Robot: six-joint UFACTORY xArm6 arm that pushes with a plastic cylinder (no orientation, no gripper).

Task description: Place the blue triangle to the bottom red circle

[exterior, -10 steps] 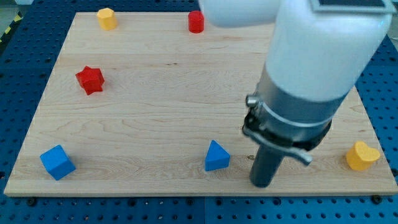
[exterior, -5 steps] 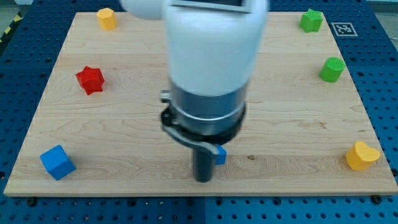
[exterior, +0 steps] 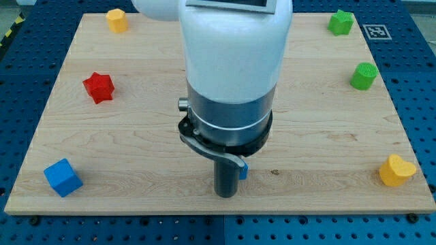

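Observation:
My dark rod stands near the view's bottom middle, and my tip [exterior: 225,194] rests on the board. The blue triangle [exterior: 242,171] is almost wholly hidden behind the rod; only a small blue sliver shows at the rod's right side, touching it. The red circle is hidden behind the arm's white body. A red star [exterior: 99,87] sits at the view's left.
A blue cube [exterior: 63,177] sits at the bottom left. A yellow block [exterior: 117,20] is at the top left and a yellow heart [exterior: 396,170] at the bottom right. A green star [exterior: 340,22] and a green cylinder [exterior: 364,75] are at the right.
My rod swung from right of the blue triangle to the left, now standing in front of it. The arm now covers the red circle and uncovers the green blocks.

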